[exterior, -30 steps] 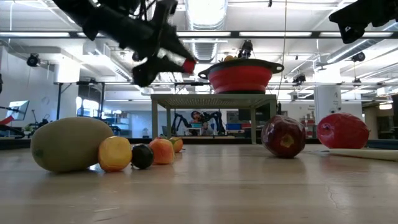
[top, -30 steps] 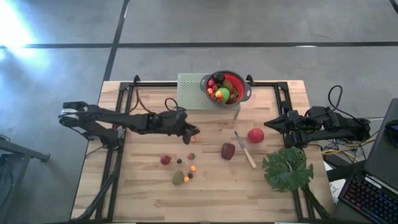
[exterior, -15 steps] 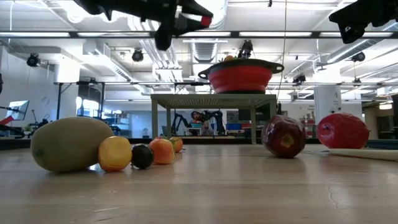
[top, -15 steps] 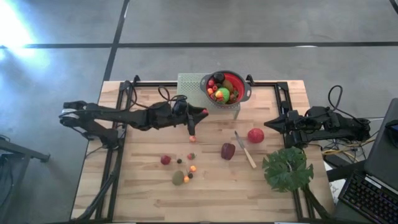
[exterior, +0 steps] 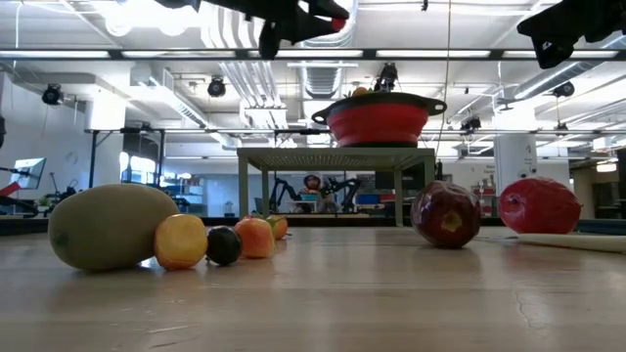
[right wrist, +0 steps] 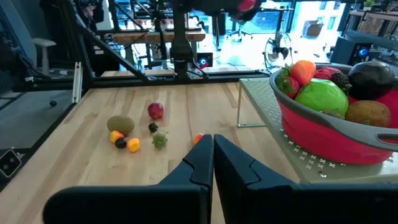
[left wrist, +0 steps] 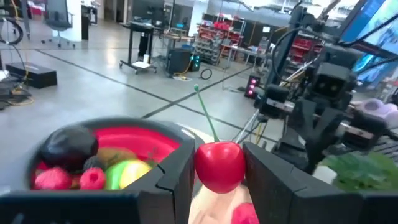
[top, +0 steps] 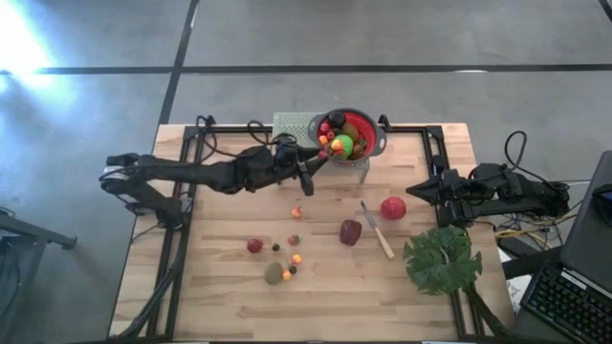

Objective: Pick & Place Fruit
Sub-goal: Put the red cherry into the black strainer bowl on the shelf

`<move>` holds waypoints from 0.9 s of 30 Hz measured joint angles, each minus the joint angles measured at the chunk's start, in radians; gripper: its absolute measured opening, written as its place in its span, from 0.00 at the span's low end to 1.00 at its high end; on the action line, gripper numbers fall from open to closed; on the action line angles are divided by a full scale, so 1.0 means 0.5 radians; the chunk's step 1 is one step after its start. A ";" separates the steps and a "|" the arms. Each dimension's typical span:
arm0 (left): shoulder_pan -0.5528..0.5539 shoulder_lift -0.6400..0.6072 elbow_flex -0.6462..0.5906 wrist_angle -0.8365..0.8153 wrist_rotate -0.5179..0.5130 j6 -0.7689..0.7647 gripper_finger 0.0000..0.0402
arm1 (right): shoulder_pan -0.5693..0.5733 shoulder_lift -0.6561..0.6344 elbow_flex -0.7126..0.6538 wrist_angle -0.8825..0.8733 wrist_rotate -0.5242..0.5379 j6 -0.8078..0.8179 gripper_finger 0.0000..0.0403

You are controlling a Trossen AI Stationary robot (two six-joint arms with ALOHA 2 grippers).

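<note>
One cherry (left wrist: pixel 219 165) sits gripped in the left end effector (left wrist: pixel 217 180) beside the red bowl (left wrist: pixel 146 138); no writing legible.

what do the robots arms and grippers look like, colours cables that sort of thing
Both arms are dark, near black, built of jointed segments. The left arm has black cables looping over its links; the right arm trails black cables near its base. The left gripper has two blocky, matte black fingers with angular faces. The right gripper has the same black angular fingers.
</note>
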 joint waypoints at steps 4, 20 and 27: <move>0.036 0.132 0.178 -0.095 -0.001 0.064 0.33 | 0.001 -0.001 0.000 -0.001 0.000 0.000 0.02; 0.236 0.490 0.853 -1.024 -0.209 0.151 0.33 | 0.001 -0.001 0.000 0.000 0.000 0.000 0.02; 0.282 0.564 0.853 -1.038 -0.208 0.153 0.33 | 0.001 -0.001 0.000 0.000 0.000 0.000 0.02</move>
